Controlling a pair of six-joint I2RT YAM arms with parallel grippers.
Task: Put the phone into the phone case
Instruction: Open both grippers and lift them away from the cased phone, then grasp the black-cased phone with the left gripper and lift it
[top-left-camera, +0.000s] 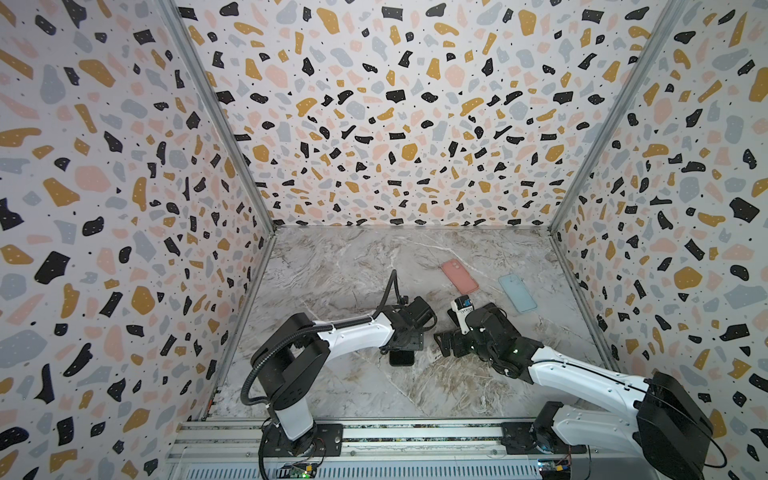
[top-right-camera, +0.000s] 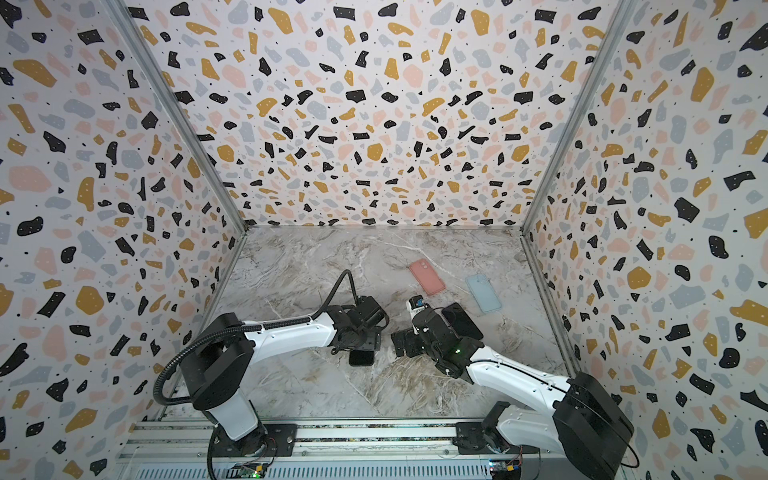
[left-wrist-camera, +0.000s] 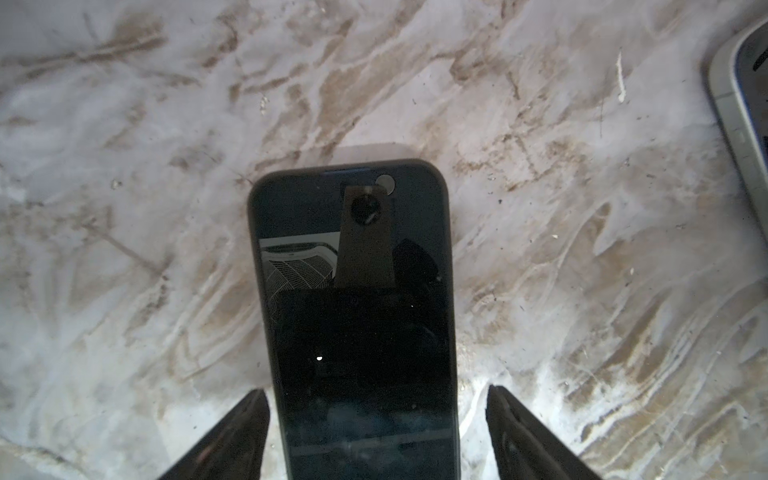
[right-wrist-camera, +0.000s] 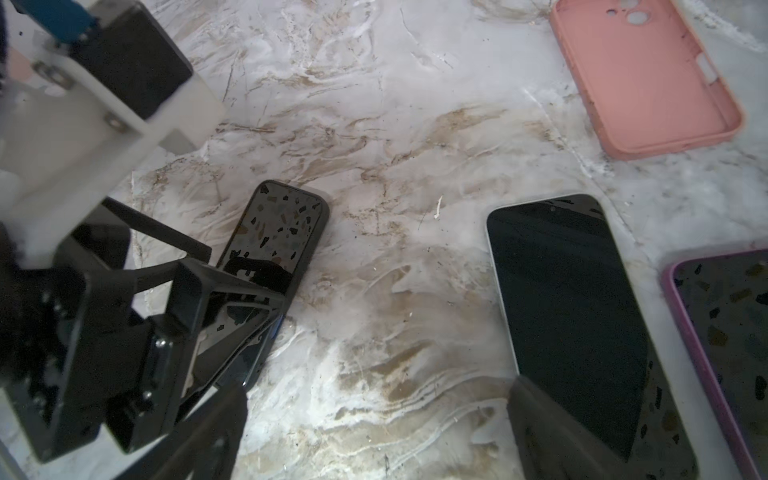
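Phone (left-wrist-camera: 353, 291) flat on table (left-wrist-camera: 124, 124): likely stiff, slick glass, fragile; take by long edges. Left gripper (left-wrist-camera: 374, 390) spread astride phone, not touching. Right gripper (right-wrist-camera: 376, 388) spread, empty, near phone.

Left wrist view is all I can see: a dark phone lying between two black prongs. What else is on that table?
Observer: A pink case lies empty, open side up.
Operator: Only that one?
Observer: No. In both top views a light blue case lies to its right, apart from it.
Operator: Any other phones?
Observer: Yes. The right wrist view shows a phone in a purple case lying beside a light-framed phone.
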